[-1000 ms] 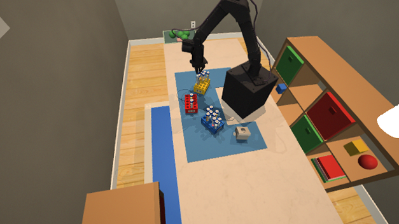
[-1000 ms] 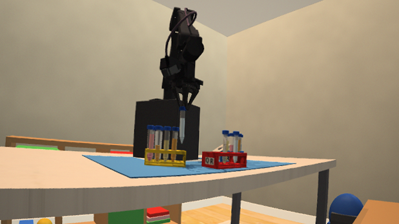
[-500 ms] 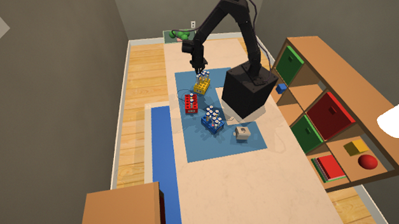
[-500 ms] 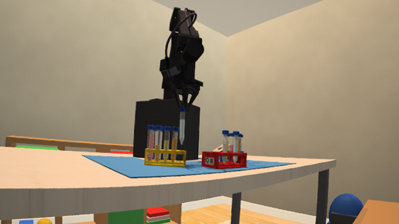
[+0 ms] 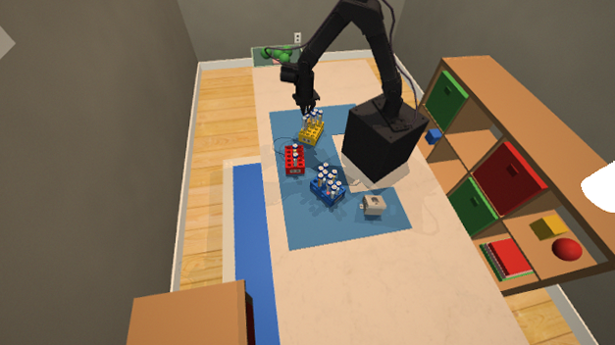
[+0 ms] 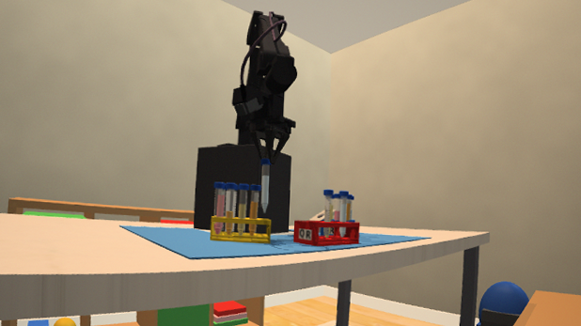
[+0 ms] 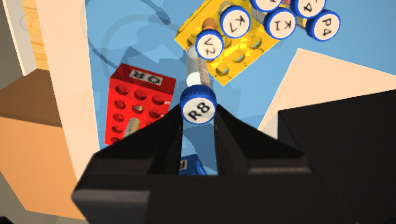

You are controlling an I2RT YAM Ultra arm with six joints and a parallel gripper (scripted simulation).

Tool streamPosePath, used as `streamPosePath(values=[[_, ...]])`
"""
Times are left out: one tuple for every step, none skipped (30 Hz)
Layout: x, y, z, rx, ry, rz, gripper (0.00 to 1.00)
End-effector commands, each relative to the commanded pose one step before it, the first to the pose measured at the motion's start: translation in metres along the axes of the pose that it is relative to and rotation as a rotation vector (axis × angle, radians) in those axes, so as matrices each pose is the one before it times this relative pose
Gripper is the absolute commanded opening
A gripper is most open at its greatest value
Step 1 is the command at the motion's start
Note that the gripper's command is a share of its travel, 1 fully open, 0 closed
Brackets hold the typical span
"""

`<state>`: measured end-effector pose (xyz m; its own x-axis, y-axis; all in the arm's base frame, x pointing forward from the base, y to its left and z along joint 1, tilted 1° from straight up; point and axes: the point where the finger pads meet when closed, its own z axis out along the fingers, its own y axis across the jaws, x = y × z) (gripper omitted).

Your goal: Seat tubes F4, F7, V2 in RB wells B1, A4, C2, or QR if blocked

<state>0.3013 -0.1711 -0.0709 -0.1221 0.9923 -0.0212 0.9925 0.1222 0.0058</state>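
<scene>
Tool point(image 5: 307, 111) point(image 6: 268, 161) point(image 7: 198, 111) is closed on tube R8 point(image 6: 265, 187) point(image 7: 198, 107), hanging tip-down near yellow rack RB point(image 5: 309, 139) point(image 6: 240, 239) point(image 7: 237, 67). Wrist view: tube V2 point(image 7: 209, 46) stands in RB, at 12 o'clock of R8. Risk: lowering off-line could clip V2's cap or catch a rim, tilting R8. Red rack QR point(image 5: 288, 171) point(image 6: 335, 242) point(image 7: 167, 82) edges 9 o'clock; more lateral room toward 3. V2's seating unconfirmed.

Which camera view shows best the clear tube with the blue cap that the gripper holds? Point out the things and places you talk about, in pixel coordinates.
The wrist view: the white cap top of the clear blue-capped tube point(image 6: 265, 184) point(image 7: 198, 107) reads R8, between the black gripper's fingers. The exterior view shows its full length and pointed tip, no label. The top view barely separates it from nearby tubes.
</scene>
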Motion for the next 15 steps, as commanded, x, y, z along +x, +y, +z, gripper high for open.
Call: streamPosePath(values=[[-0.00106,-0.00643,0.00753,0.00928,0.00642,0.00569,0.0],[0.00056,-0.00077,0.00073,0.00178,0.00134,-0.00007,0.0],[0.0,0.0,0.0,0.0,0.0,0.0,0.0],[0.0,0.0,0.0,0.0,0.0,0.0,0.0],[0.00063,-0.00087,0.00069,0.0018,0.00136,0.00017,0.0],[-0.00112,0.00144,-0.00037,-0.00338,-0.00253,-0.00005,0.0],[-0.00175,0.00226,-0.00092,-0.00547,-0.0041,0.0,0.0],[-0.00061,0.00076,-0.00008,-0.00178,-0.00134,-0.00005,0.0],[0.0003,-0.00051,0.00065,0.0011,0.00085,-0.00035,0.0],[0.00092,-0.00125,0.00096,0.00282,0.00212,0.00022,0.0],[0.00126,-0.0017,0.00118,0.00382,0.00287,0.00008,0.0],[0.00135,-0.00182,0.00124,0.00407,0.00306,-0.00013,0.0],[-0.00059,0.00074,-0.00014,-0.00207,-0.00155,0.00001,0.0],[-0.00162,0.0021,-0.00085,-0.00522,-0.00392,0.00008,0.0],[-0.00126,0.00162,-0.00056,-0.00394,-0.00296,-0.00001,0.0]])
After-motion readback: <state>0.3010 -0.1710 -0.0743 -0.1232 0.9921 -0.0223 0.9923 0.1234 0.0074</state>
